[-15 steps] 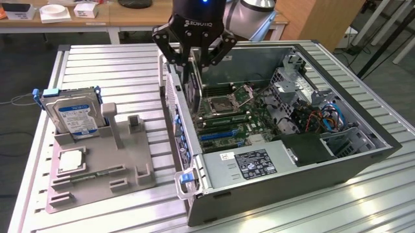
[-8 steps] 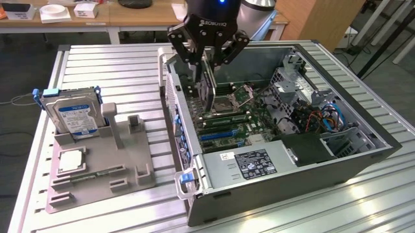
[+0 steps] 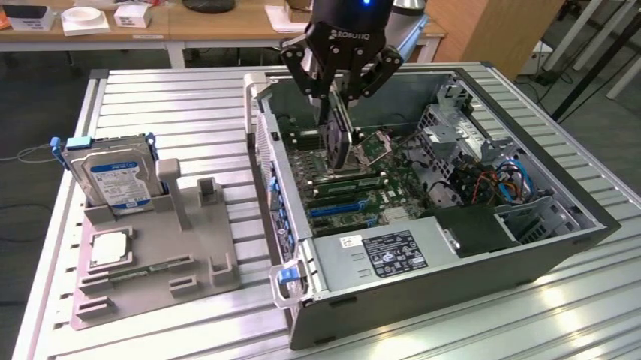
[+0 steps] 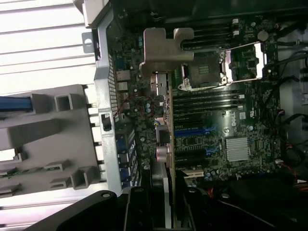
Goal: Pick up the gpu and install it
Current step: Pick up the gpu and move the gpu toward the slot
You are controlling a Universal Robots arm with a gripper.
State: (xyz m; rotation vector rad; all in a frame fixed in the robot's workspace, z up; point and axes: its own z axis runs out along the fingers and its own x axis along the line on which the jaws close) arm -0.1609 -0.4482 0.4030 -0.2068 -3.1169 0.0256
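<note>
The gpu [image 3: 341, 142], a thin dark circuit card with a silvery metal end bracket, hung on edge, pinched between the fingers of the black gripper [image 3: 338, 96], so the pick-up looked done. It stood inside the open grey computer case [image 3: 561, 240], above the green motherboard [image 3: 373, 189] and not seated in the blue expansion slots [image 3: 335, 208]; installing was left. Farther off, a grey holder tray [image 3: 150, 259] held a silver hard drive [image 3: 115, 176].

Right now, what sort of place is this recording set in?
Probably a robotics lab bench for PC assembly: an open computer case on a slatted aluminium table, a grey parts fixture with a hard drive, the gripper holding the gpu above the motherboard.
</note>
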